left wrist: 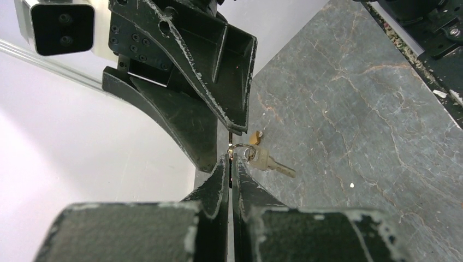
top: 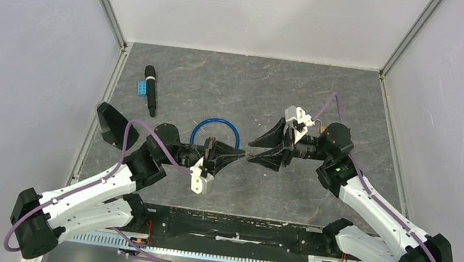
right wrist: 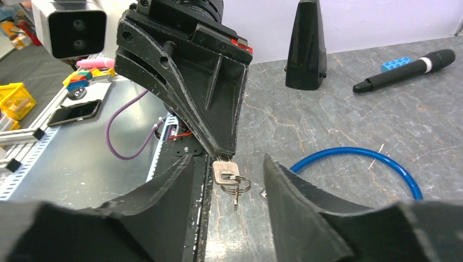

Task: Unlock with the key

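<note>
Key (right wrist: 224,171) on its ring hangs above the table (top: 352,106) centre, pinched by the closed left gripper (top: 240,155). The right gripper (top: 252,151) is half open, flanking it. A brass piece (left wrist: 254,137), possibly a padlock, lies on the table in the background.

Left wrist: keyring (left wrist: 240,146) partly hidden behind left claw (left wrist: 229,162) tips. Brass piece (left wrist: 254,137) behind key (left wrist: 270,162) too small to identify.
Top view: key too small to make out. Blue ring (top: 217,122) near arc hidden behind left claw.
Right wrist: blue ring's near side cut off by right claw (right wrist: 228,161) finger.
</note>
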Controlling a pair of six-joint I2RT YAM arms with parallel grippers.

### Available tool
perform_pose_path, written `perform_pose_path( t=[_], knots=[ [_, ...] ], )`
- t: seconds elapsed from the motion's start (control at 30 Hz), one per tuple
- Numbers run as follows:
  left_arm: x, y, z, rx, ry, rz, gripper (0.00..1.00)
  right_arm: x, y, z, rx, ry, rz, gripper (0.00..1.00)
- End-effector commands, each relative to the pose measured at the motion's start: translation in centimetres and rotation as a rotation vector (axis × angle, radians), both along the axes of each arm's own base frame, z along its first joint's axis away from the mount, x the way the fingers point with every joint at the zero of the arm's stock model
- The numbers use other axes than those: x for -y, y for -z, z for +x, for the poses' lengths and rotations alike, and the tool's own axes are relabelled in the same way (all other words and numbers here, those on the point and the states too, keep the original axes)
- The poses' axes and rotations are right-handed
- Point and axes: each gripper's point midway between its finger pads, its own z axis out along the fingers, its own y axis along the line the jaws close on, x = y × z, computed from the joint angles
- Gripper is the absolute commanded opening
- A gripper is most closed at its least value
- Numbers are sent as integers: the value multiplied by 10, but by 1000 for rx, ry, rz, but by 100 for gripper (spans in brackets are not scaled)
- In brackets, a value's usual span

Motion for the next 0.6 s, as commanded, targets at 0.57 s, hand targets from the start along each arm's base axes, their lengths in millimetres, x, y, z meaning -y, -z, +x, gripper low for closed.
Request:
perform_pose_path(
  t=[0.57],
  knots=[
    [7,-16,-17,-163,90,-26,2,4,10,5,308,113,8,32]
  ],
)
